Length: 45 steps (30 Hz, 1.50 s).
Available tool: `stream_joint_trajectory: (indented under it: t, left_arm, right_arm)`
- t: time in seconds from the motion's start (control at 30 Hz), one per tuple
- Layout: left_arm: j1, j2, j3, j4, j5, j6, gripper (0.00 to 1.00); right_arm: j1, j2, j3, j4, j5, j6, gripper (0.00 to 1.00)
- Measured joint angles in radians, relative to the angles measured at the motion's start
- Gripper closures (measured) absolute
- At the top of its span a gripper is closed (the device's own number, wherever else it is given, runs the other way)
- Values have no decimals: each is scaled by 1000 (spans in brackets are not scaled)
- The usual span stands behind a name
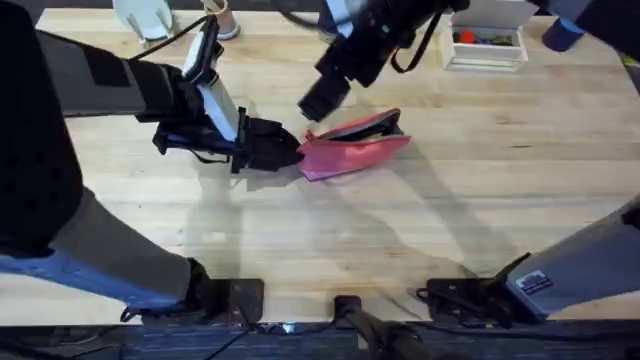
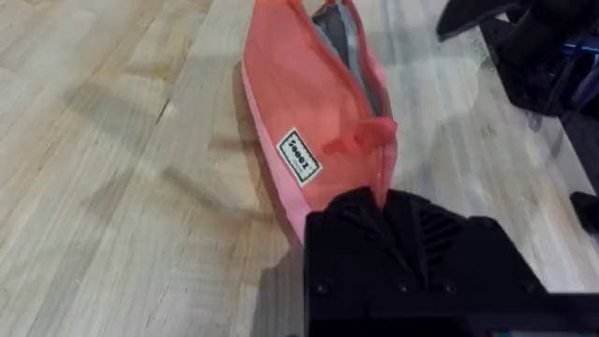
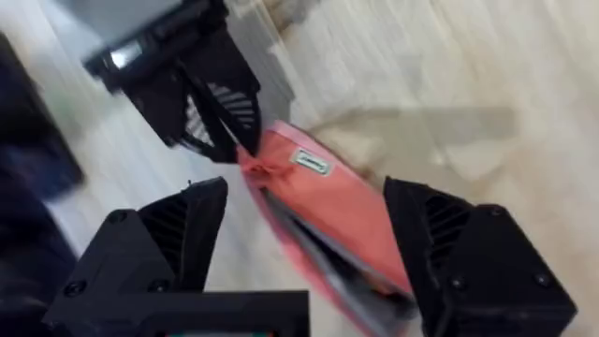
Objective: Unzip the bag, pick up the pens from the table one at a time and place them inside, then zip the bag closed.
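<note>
Bag (image 1: 355, 146): pink pouch held upright mid-table (image 1: 480, 200), slightly toward the far edge; you see its zipper partly parted, grey lining showing, small white label on its side.
Left gripper (image 1: 290, 152): jaws pinched on the bag's near-left end.
Right gripper (image 1: 322, 100): hovers above the bag, jaws spread wide.
Hidden: the bag's pinched end sits under the left fingers; its inside is too dark to read.

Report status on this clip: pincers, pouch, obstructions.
Left pincer clamped on the end of the pink pouch. Right pincer open, hovering above the pouch. Zipper partly open, pouch held upright. Nothing between right pincer and pouch.
</note>
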<state>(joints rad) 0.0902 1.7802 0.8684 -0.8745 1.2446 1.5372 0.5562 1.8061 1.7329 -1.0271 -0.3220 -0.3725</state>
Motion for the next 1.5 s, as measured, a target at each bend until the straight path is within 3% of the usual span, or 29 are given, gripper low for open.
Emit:
stream_joint_trajectory:
  t: [0.13,0.37,1.0,1.27,1.5]
  left_arm:
    - [0,0,0,0,0,0,958]
    - [0,0,0,1,0,0,958]
    - [0,0,0,1,0,0,958]
    - [0,0,0,1,0,0,959]
    - [0,0,0,1,0,0,959]
  right_arm:
    - [2,0,1,-36,-1,218,5]
    - [1,0,1,-81,-1,360,5]
    - [35,-7,1,-97,-69,400,6]
    - [121,-111,3,-103,51,400,5]
    - [130,-111,5,-77,92,400,5]
